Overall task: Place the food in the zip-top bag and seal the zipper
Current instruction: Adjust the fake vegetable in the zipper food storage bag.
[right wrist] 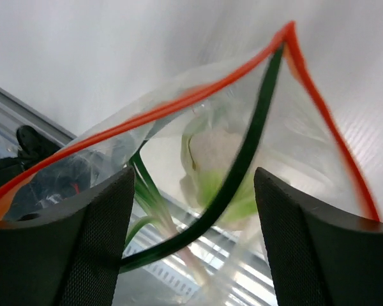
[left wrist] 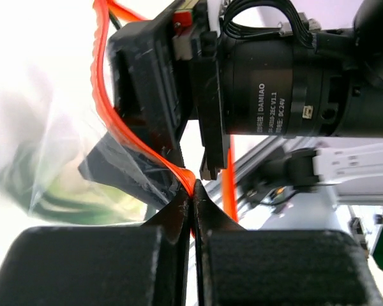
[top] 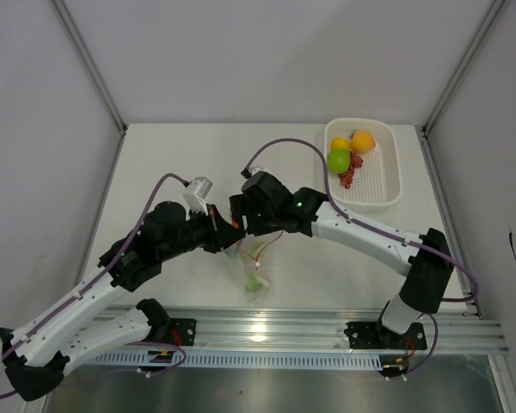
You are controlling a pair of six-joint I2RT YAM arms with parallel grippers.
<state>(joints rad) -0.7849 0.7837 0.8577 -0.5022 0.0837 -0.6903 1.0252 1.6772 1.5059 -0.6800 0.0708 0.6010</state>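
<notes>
**2 robot arms meet at a clear bag, mid-tabletop**

A white tabletop [top: 172, 163] carries everything. The 2 arms reach in from the near edge and meet at its centre.

A white perforated basket [top: 387, 185] sits at the far right corner, well apart from the arms. The zip-top bag [top: 256, 267] hangs just below the meeting claws, with its mouth uppermost.

The left claw [left wrist: 191, 201] is pressed together on the zipper [left wrist: 108, 102], pinching the red-orange strip at 1 end of the mouth. The right claw [right wrist: 193, 175] has its fingers spread apart, and the open bag mouth lies between and beyond them.

Inside the bag are a pale leafy piece [right wrist: 217, 153] and green stalks [right wrist: 143, 185].

In the basket lie a green apple [top: 338, 161], an orange-yellow round fruit [top: 362, 141], a yellow piece [top: 340, 144] and red bits [top: 350, 174].
</notes>
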